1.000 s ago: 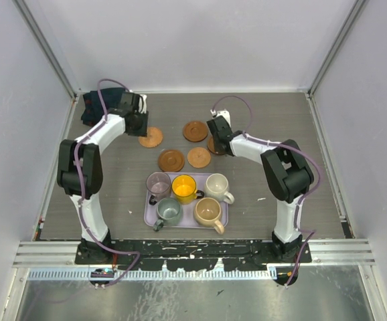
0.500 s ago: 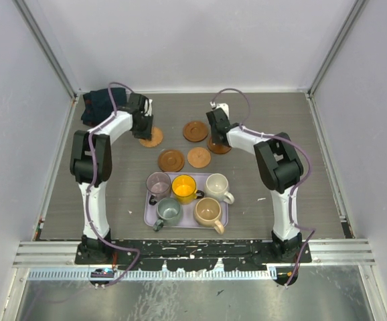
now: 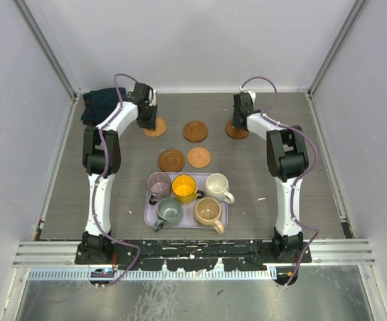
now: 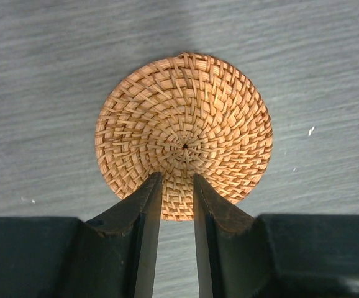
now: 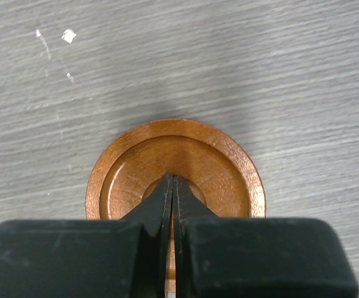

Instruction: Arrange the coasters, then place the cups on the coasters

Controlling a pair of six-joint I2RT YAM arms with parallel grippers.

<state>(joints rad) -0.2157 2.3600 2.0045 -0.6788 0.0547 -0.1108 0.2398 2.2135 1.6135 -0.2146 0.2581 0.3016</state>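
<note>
My left gripper (image 3: 152, 122) (image 4: 177, 180) rests its tips on a light woven coaster (image 3: 157, 128) (image 4: 184, 118) at the far left, jaws a narrow gap apart with nothing between them. At the far right, my right gripper (image 3: 238, 126) (image 5: 172, 180) is shut, its tips pressing into the dish of a dark rimmed wooden coaster (image 3: 236, 131) (image 5: 220, 158). Three more coasters lie mid-table: a dark one (image 3: 195, 131), a second dark one (image 3: 171, 160) and a light one (image 3: 199, 157). The mauve (image 3: 158, 183), yellow (image 3: 183, 186), cream (image 3: 216, 185), grey-green (image 3: 168, 210) and tan (image 3: 207, 210) cups stand on the tray.
The lavender tray (image 3: 148, 215) sits near the front between the arm bases. A dark bundle of cloth (image 3: 98, 103) lies in the far left corner. White walls with metal rails enclose the table on three sides.
Both arms stretched toward the back. The left slid the woven coaster farther away; the right slid the wooden coaster back and to the right, and its jaws closed fully.
</note>
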